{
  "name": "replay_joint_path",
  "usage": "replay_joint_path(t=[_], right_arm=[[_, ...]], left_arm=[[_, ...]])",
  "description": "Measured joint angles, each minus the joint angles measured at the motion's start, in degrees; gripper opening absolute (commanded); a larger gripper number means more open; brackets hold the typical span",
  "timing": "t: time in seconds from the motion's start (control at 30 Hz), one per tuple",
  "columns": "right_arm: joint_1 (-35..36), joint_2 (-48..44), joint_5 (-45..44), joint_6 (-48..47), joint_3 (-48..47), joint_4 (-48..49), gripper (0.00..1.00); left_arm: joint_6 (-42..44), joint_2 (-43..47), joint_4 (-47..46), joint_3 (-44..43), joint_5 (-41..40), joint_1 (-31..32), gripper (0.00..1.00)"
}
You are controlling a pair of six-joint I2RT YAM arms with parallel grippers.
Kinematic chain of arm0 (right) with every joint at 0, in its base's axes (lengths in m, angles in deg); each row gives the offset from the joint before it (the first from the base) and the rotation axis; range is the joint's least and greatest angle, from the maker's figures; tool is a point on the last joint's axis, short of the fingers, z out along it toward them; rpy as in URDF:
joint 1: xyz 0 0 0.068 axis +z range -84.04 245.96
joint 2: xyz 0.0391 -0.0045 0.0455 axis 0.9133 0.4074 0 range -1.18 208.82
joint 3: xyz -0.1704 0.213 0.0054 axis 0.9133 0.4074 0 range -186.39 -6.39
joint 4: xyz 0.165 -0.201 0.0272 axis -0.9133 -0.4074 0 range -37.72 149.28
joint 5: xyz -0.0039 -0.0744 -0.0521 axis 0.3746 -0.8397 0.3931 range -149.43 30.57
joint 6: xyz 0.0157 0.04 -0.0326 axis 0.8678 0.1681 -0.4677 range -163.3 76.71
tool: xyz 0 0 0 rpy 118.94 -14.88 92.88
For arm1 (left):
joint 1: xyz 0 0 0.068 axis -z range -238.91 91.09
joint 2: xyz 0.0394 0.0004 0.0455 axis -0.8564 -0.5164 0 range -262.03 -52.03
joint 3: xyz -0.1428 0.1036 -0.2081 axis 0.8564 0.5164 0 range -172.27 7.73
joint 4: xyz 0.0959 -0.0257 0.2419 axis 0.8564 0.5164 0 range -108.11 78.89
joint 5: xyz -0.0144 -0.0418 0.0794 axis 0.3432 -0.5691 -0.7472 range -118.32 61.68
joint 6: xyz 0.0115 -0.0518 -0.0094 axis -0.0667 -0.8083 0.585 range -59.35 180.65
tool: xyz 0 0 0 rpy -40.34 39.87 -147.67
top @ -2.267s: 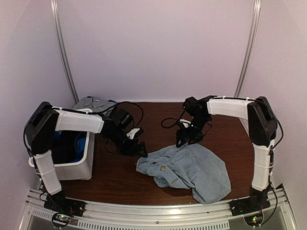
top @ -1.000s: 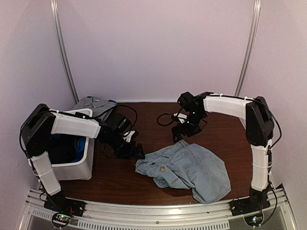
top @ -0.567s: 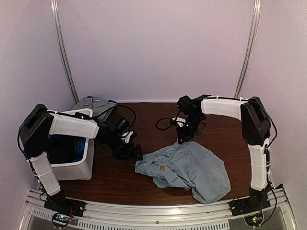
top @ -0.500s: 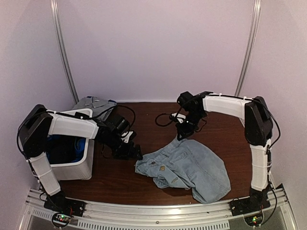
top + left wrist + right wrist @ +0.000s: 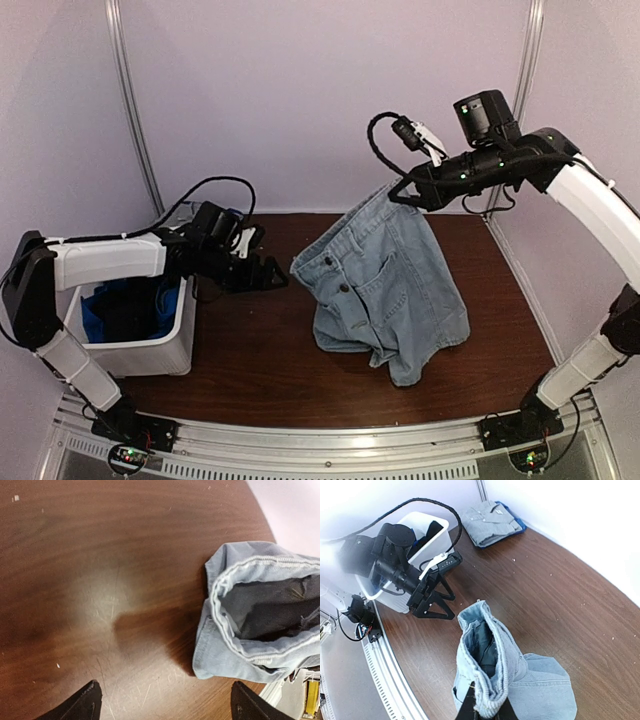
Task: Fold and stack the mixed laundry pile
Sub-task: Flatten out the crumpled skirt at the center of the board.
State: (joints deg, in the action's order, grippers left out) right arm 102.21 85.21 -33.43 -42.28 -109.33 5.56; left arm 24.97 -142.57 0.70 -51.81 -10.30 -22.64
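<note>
One pair of faded light-blue denim shorts (image 5: 385, 290) hangs from the right gripper (image 5: 403, 195), whose fingers are pinched tight on one corner of the waistband. The garment drops straight below that gripper. Its waistband opening sags away toward the left arm. The leg hems reach down to the brown table (image 5: 260, 350), where the right wrist view shows a fold of denim lying on the wood.

The left gripper (image 5: 268, 275) is held low over the table, just beside the free corner of the waistband and apart from it. Its fingertips (image 5: 85, 705) stand wide apart with nothing between them; the left wrist view shows bare wood below them and the gaping waistband off to one side.

Behind the left gripper, alongside its own arm, sits the white bin (image 5: 150, 350). The bin holds bright royal-blue fabric (image 5: 98, 318) and a black cloth (image 5: 135, 305).

Beyond the bin, well away from both grippers at the back edge of the table, a pale grey-blue piece (image 5: 490, 517) lies folded flat. A strip of blue shows under one of its edges.
</note>
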Motion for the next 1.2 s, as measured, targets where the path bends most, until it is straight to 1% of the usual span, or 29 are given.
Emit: replay_joint_path(t=[0.17,0.33,0.5,0.6,0.73,0.83,1.1,1.2], right_arm=[[0.0,-4.9,0.2,-2.2,2.1,0.5,0.0],[0.0,-6.4,1.4,-3.7,5.1,0.3,0.0],[0.4,-6.8,2.6,-4.7,6.3,-0.5,0.0],[0.9,-7.5,3.2,-5.4,6.6,-1.2,0.0],[2.2,-8.1,4.2,-6.0,6.6,-2.5,0.0],[3.7,-8.3,4.6,-6.7,6.6,-3.7,0.0],[8.8,-8.3,4.9,-7.5,7.4,-6.4,0.0],[9.9,-8.3,4.9,-8.0,7.7,-7.2,0.0]], left_arm=[[2.7,3.8,-4.8,0.0,0.4,-1.0,0.87],[5.5,3.8,-7.3,0.0,1.1,-1.0,0.86],[7.9,3.8,-10.6,-0.1,2.0,-1.0,0.84],[10.7,2.1,-10.1,-2.8,2.7,-1.0,0.84],[16.0,-1.5,-8.6,-8.4,3.3,-1.0,0.84],[21.9,-3.1,-7.4,-11.3,4.8,-0.9,0.84],[38.1,-4.2,-5.5,-13.4,6.2,1.3,0.83],[42.3,-5.7,-5.0,-14.5,6.2,2.8,0.83]])
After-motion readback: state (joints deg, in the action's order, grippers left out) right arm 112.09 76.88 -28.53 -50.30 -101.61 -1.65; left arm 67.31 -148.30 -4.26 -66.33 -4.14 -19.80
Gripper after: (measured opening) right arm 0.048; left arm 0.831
